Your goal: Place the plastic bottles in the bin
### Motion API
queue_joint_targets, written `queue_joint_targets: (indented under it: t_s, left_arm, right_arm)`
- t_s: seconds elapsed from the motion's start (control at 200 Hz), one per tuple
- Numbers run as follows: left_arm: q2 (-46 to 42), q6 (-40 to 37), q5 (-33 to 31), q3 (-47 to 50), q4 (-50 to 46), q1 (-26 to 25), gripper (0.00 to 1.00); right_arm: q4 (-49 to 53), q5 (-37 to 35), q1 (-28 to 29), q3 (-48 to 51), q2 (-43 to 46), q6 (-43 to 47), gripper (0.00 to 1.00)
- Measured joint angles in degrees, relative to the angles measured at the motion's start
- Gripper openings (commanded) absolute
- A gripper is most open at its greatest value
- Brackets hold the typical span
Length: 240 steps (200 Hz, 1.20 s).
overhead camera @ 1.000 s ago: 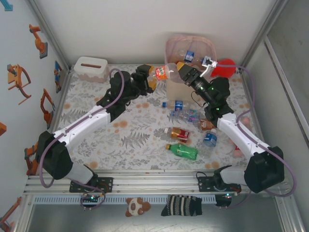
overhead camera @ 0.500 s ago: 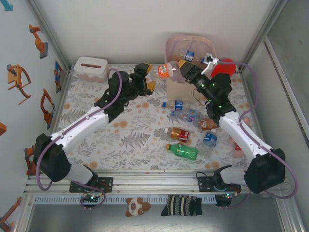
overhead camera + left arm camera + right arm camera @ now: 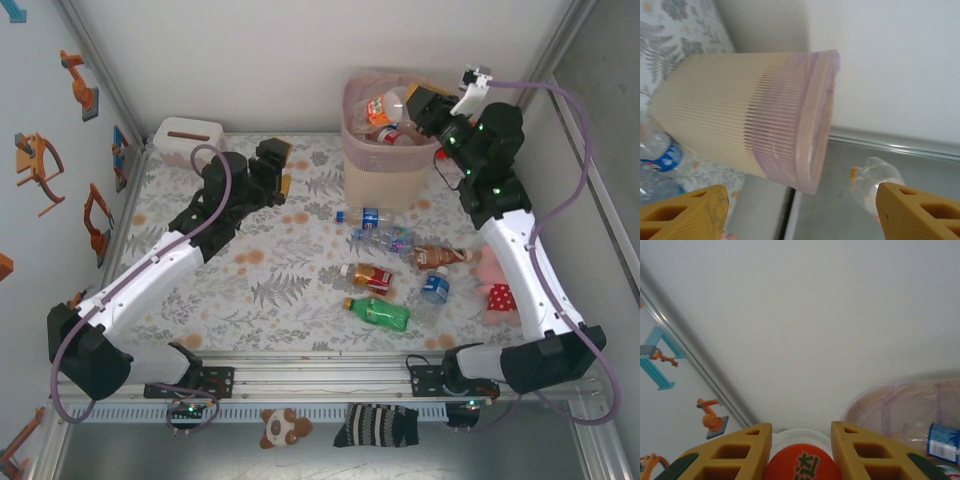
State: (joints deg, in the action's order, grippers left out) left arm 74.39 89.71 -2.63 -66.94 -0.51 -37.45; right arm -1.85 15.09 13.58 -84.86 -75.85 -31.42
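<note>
Your right jaws are clamped on an orange-labelled bottle (image 3: 802, 466), which hangs just ahead of them over the bin (image 3: 385, 185). It is probably clear of the rim. Your left jaws stand wide apart and empty, with the bin straight ahead. Other bottles (image 3: 376, 313) lie on the counter (image 3: 280, 290), well below the right jaws.

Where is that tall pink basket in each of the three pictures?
Top external: the bin stands upper middle, near the back wall.
Left wrist: bin across the centre, turned sideways in frame.
Right wrist: bin rim in the lower right corner.
Shared landmark: the white back wall behind it.
</note>
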Motion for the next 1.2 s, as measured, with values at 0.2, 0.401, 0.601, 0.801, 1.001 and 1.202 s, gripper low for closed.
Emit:
queue_joint_targets:
  t_s: [0.2, 0.401, 0.601, 0.801, 1.001, 1.202]
  left_arm:
    - [-0.48, -5.18, -1.07, 0.00, -5.46, 0.04, 0.77]
    - [-1.46, -7.58, -1.90, 0.04, -7.93, 0.20, 0.77]
    - [-2.64, -8.24, -2.47, 0.92, -8.41, 0.76, 0.77]
    - [-3.74, -8.37, -2.75, 2.05, -9.16, 0.81, 0.77]
    - [-6.10, -8.39, -4.20, 3.91, -10.40, 1.18, 0.77]
    - [-8.11, -8.44, -5.64, 4.09, -10.95, 1.51, 0.77]
  right_arm:
    - [9.64, -2.60, -0.72, -7.63, -5.92, 8.66, 0.19]
    - [14.27, -3.93, -0.72, -9.62, -11.17, 18.82, 0.19]
    - [13.84, -3.65, -0.72, -11.26, -16.76, 26.77, 0.19]
    - [9.57, -1.97, -0.72, -12.28, -22.99, 29.64, 0.19]
    - [3.45, -0.35, -0.55, -12.28, -26.80, 31.69, 0.21]
    - [0.20, 0.57, -0.52, -10.93, -27.56, 34.51, 0.34]
